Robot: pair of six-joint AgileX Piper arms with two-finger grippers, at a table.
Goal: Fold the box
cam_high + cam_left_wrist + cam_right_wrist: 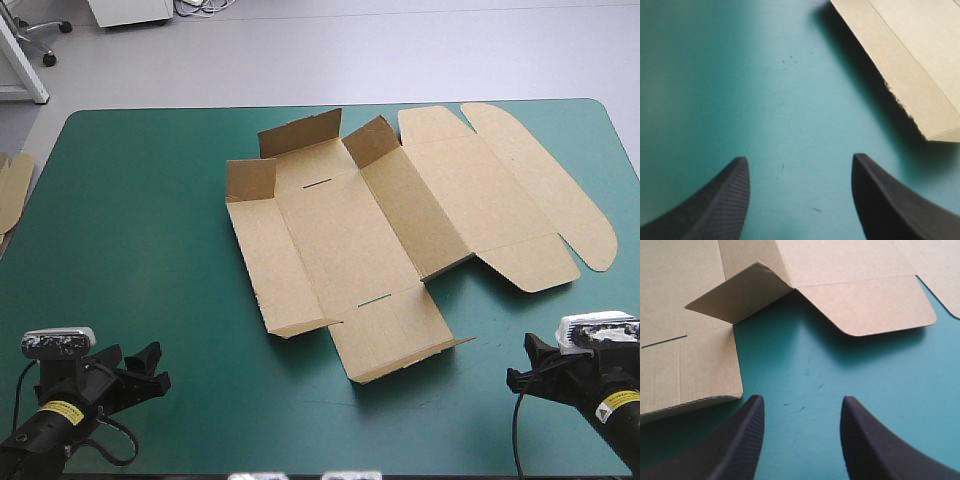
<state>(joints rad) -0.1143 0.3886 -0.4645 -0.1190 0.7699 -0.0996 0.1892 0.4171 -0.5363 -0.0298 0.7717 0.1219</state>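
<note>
Counter (pixel 130 250): teal-green cover; carries the box at its middle, reaching toward the far right corner.
Box (pixel 340 240): brown board, cut and creased, largely spread flat; nothing holds it.
Short flaps (pixel 300 132): three on the far and left sides stand raised from the sheet; the near edge panel lifts slightly off the cover.
Lid panel (pixel 480 200): lies flat on the right side, its long rounded wings toward the far right.
Left end effector (pixel 800 160): near left corner of the counter; black fingers set wide apart, nothing between them; a corner of the box lies ahead and to one side, not touching.
Right end effector (pixel 802 399): near right corner; fingers likewise spread and empty; bare cover directly ahead, then a raised flap and a flat rounded tab (pixel 875 307).
Spare board (pixel 12 185): an edge showing at the counter's left edge.
</note>
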